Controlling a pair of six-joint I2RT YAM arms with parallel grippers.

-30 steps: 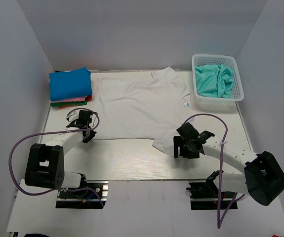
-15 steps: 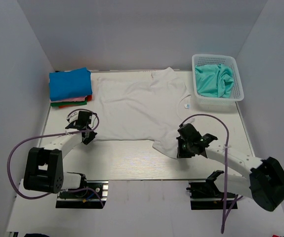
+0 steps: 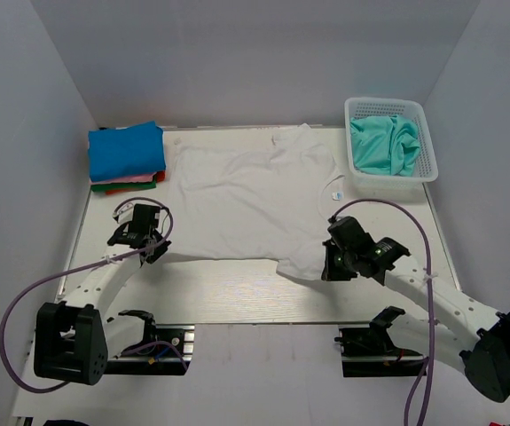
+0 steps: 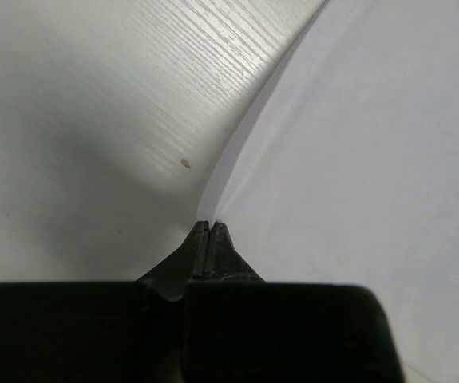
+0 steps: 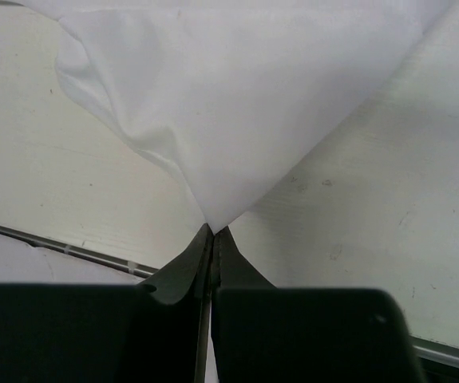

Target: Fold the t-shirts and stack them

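The white t-shirt point(image 3: 255, 191) lay spread flat across the middle of the tabletop point(image 3: 237, 288). The left gripper point(image 4: 211, 228) was pinched closed on the shirt's near left edge, its fingers pressed together over the cloth. The right gripper point(image 5: 213, 231) was likewise clamped tight on a near right corner, which was drawn up into a point. A blue t-shirt point(image 3: 128, 151) topped the folded stack at the far left. A teal t-shirt point(image 3: 383, 145) sat crumpled in the white basket point(image 3: 428, 153) at the far right.
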